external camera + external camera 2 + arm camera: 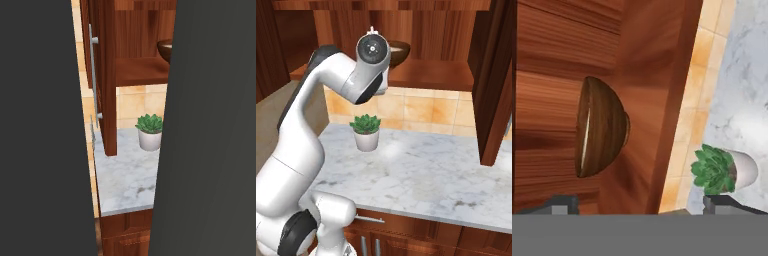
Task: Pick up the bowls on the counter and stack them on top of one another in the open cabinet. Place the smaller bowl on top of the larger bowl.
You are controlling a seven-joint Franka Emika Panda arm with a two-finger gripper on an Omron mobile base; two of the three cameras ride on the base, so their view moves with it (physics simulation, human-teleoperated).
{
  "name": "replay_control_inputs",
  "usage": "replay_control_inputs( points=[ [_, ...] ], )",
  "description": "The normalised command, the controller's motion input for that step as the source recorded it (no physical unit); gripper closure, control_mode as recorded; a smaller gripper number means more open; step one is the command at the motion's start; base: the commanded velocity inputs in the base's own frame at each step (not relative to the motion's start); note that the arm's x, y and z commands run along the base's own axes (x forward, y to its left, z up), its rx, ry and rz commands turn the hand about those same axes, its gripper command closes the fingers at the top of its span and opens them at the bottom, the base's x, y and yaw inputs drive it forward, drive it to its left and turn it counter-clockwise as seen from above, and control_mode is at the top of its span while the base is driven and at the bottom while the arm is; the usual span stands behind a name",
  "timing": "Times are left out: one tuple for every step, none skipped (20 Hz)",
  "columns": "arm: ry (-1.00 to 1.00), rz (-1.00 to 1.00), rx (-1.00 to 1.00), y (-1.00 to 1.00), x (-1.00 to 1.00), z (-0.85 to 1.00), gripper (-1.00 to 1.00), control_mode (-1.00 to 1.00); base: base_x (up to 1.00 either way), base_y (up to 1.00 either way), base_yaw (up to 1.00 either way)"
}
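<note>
Bowl (602,127) single on cabinet shelf (647,75), one succulent (713,170)

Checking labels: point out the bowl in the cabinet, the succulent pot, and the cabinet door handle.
bowl (604,127), hand view, its rounded brown outer wall.
succulent pot (367,141), right base view, its white side.
cabinet door handle (93,75), left base view, mid-bar.

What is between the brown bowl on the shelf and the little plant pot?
In the right base view, the robot's arm crosses between the bowl and the plant pot, with tan wall tiles behind.
</note>
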Motion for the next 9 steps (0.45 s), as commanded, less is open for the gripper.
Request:
replay_control_inputs(
  points=[
    [0.0,0.0,0.0,0.0,-0.58,-0.11,-1.0,-1.0,0.0,0.0,0.0],
    [0.0,0.0,0.0,0.0,-0.51,-0.17,-1.0,-1.0,0.0,0.0,0.0],
    [0.0,0.0,0.0,0.0,-0.42,-0.18,-1.0,-1.0,0.0,0.0,0.0],
    [0.0,0.0,0.0,0.0,-0.44,-0.2,-1.0,-1.0,0.0,0.0,0.0],
    [0.0,0.0,0.0,0.03,-0.44,-0.21,-1.0,-1.0,0.0,0.0,0.0],
    [0.0,0.0,0.0,0.02,-0.45,-0.23,-1.0,-1.0,0.0,0.0,0.0],
    [0.0,0.0,-0.01,0.1,-0.36,-0.27,-1.0,-1.0,0.0,0.0,0.0],
    [0.03,0.0,-0.03,0.17,-0.2,-0.32,-1.0,-1.0,0.0,0.0,0.0],
    [0.04,0.0,-0.03,0.18,-0.22,-0.38,-1.0,-1.0,0.0,0.0,0.0]
  ],
)
